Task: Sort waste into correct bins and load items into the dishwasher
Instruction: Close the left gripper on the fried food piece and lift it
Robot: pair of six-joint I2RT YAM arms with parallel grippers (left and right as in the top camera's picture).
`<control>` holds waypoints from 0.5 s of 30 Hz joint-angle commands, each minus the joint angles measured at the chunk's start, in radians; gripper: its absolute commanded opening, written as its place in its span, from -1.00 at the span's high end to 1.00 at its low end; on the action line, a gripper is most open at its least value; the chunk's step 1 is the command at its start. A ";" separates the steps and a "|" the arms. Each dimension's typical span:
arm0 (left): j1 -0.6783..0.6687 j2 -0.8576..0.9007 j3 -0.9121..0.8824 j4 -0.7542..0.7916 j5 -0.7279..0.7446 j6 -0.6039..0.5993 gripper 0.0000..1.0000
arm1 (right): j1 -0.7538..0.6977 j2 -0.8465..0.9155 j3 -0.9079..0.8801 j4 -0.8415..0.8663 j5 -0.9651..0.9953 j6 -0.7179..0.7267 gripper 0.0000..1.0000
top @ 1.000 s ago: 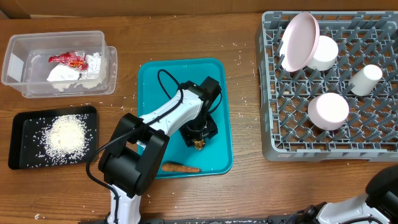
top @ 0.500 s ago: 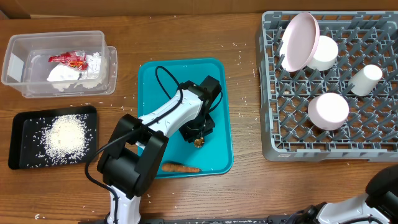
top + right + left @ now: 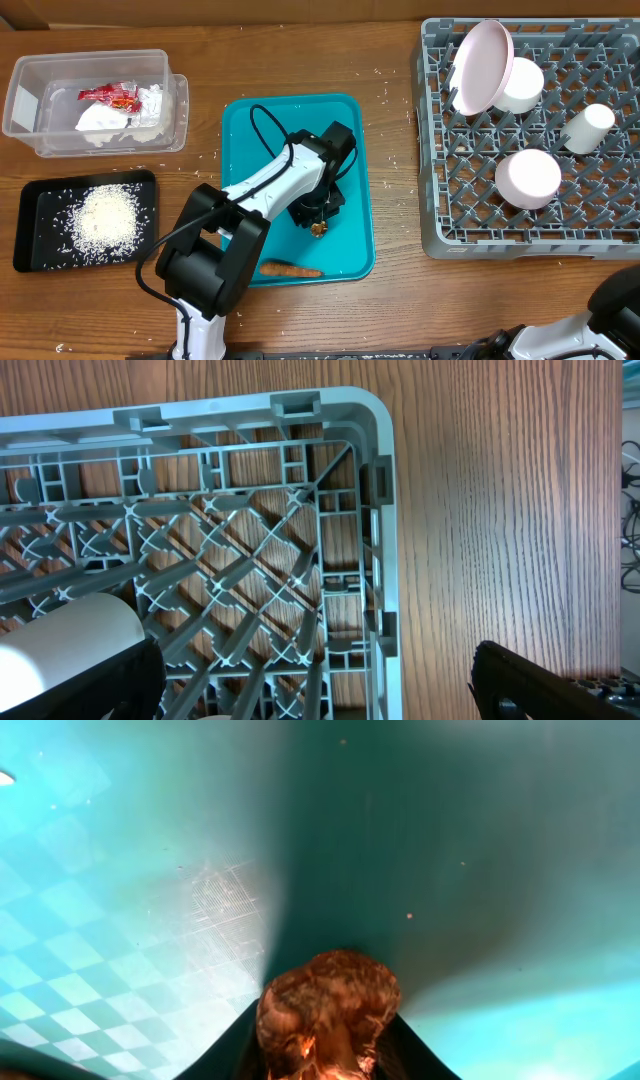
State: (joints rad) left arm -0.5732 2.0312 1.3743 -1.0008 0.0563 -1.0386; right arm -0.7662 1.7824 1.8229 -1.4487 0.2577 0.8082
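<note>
My left gripper (image 3: 317,222) is low over the teal tray (image 3: 240,115), shut on a brown, glossy food scrap (image 3: 319,230). In the left wrist view the food scrap (image 3: 325,1010) sits between my dark fingers just above the teal tray floor (image 3: 450,840). An orange carrot piece (image 3: 290,269) lies at the tray's near edge. My right gripper (image 3: 315,695) is open and empty over a corner of the grey dish rack (image 3: 380,480). A white cup (image 3: 60,625) shows at its left.
A clear bin (image 3: 25,100) with wrappers stands at the back left. A black tray (image 3: 35,195) with rice lies at the left. The dish rack (image 3: 432,200) at the right holds a pink plate (image 3: 480,65), two white cups (image 3: 522,85) (image 3: 587,127) and a white bowl (image 3: 528,178).
My left gripper has shifted very slightly toward the tray's far side with the food scrap in it. Nothing else has moved.
</note>
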 commanded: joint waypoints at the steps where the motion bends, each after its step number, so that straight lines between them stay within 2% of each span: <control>1: 0.061 0.023 -0.025 0.003 -0.054 0.030 0.47 | -0.004 -0.002 -0.003 0.005 -0.002 0.004 -1.00; 4: 0.121 0.023 -0.025 0.003 -0.026 0.048 0.53 | -0.004 -0.002 -0.003 0.005 -0.002 0.004 -1.00; 9: 0.219 0.021 -0.004 -0.025 -0.031 0.068 0.51 | -0.004 -0.002 -0.003 0.005 -0.002 0.004 -1.00; 15: 0.383 0.021 0.137 -0.138 -0.042 0.156 0.51 | -0.004 -0.002 -0.003 0.005 -0.002 0.004 -1.00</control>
State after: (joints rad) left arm -0.2787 2.0388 1.4174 -1.1019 0.0628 -0.9569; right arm -0.7662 1.7824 1.8229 -1.4483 0.2573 0.8078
